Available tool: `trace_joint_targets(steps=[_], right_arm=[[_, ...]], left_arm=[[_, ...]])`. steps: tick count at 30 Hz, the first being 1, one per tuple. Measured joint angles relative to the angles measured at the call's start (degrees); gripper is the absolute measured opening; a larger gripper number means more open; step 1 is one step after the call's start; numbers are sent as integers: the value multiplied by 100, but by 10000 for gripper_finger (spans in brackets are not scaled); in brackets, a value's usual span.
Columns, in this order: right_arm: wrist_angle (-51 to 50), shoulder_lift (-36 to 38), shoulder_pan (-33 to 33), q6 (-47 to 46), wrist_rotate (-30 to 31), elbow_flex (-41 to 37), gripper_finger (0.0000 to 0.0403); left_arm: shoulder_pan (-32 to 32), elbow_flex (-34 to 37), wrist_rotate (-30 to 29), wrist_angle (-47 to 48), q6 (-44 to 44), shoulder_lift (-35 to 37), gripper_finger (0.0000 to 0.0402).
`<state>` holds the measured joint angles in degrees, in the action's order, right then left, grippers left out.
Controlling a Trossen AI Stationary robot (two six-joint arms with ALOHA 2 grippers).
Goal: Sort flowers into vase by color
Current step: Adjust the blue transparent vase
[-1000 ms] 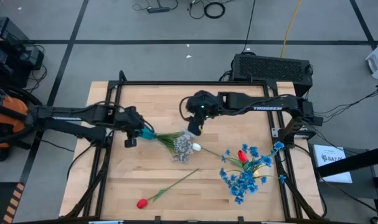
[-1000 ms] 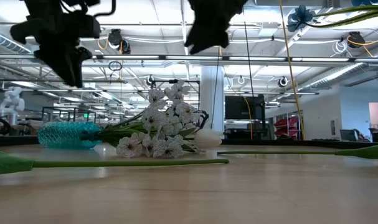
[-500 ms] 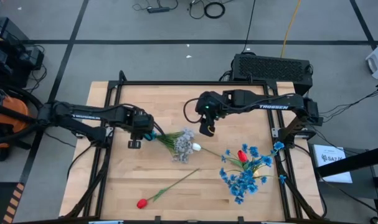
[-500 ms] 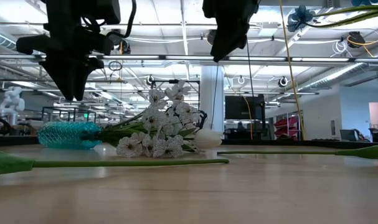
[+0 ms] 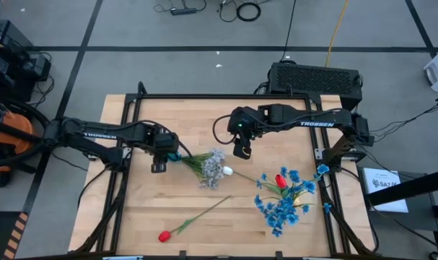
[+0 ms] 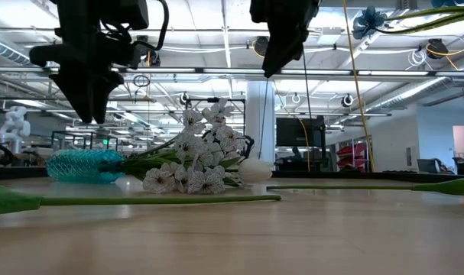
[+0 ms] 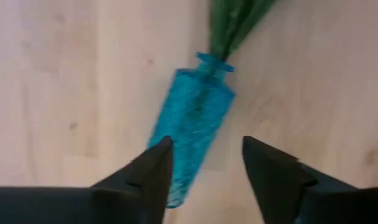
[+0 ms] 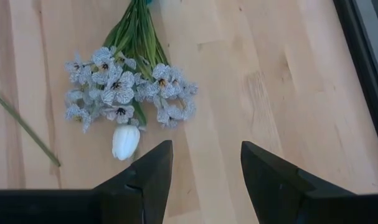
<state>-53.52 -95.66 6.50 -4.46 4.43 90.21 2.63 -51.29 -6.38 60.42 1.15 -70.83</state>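
Observation:
A bright blue vase (image 5: 172, 155) lies on its side on the wooden table. Green stems (image 7: 233, 18) stick into its mouth, and their pale blue-white sprays (image 5: 213, 167) and a white tulip bud (image 8: 125, 141) lie on the wood. My left gripper (image 7: 207, 142) hangs open just above the vase (image 7: 190, 124), one finger on either side, without touching it. My right gripper (image 5: 240, 150) hangs open above bare wood beyond the sprays (image 8: 123, 87). A red tulip (image 5: 164, 235) lies near the front edge. Another red tulip (image 5: 281, 180) lies among bright blue sprays (image 5: 282, 204) at the right.
A black frame (image 5: 204, 96) runs around the table. A black box (image 5: 316, 77) stands behind the far right corner. The front red tulip's long stem (image 5: 208, 211) slants across the middle of the table. Bare wood lies along the far side and the front left.
My left gripper has stayed over the vase, sinking a little and tipping steeper downward. My right gripper has drawn back from the sprays toward the table's right edge and tipped. The flowers and the vase have stayed where they were.

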Motion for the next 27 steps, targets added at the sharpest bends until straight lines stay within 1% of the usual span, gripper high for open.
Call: trace_joint_targets(steps=[3, 7, 8, 9, 10, 16, 18, 20, 22, 24, 27], right_arm=[[14, 0, 0, -5, 0, 0, 183], [13, -1, -16, -117, 0, 0, 183], [13, -1, -22, -120, 0, 0, 183], [13, -2, -22, -122, 0, 0, 183], [13, -2, -22, -127, 0, 0, 183], [15, -2, -22, -232, 0, 0, 183], [47, -2, -22, -239, 0, 0, 183], [98, -2, -22, -239, 0, 0, 183], [142, -2, -22, -239, 2, 0, 183], [224, -2, -22, -239, 2, 0, 183], [283, -2, -22, -263, 2, 0, 183]], left_arm=[[2, 0, -371, -4, -6, 0, 262], [-3, 0, -852, 32, -41, 0, 364], [-4, 0, -956, 30, -10, 0, 381], [-4, 0, -1002, 24, -21, 0, 390], [-2, 0, -1004, 20, -49, 0, 388], [-4, 0, -994, -4, 9, 0, 331], [-2, 0, -748, -9, 70, 0, 321], [-2, 0, -668, -42, -19, -1, 315], [17, 4, -420, -81, -385, -2, 313], [29, 69, -84, -230, -976, -2, 313], [28, 229, 51, -416, -1569, -28, 313]])
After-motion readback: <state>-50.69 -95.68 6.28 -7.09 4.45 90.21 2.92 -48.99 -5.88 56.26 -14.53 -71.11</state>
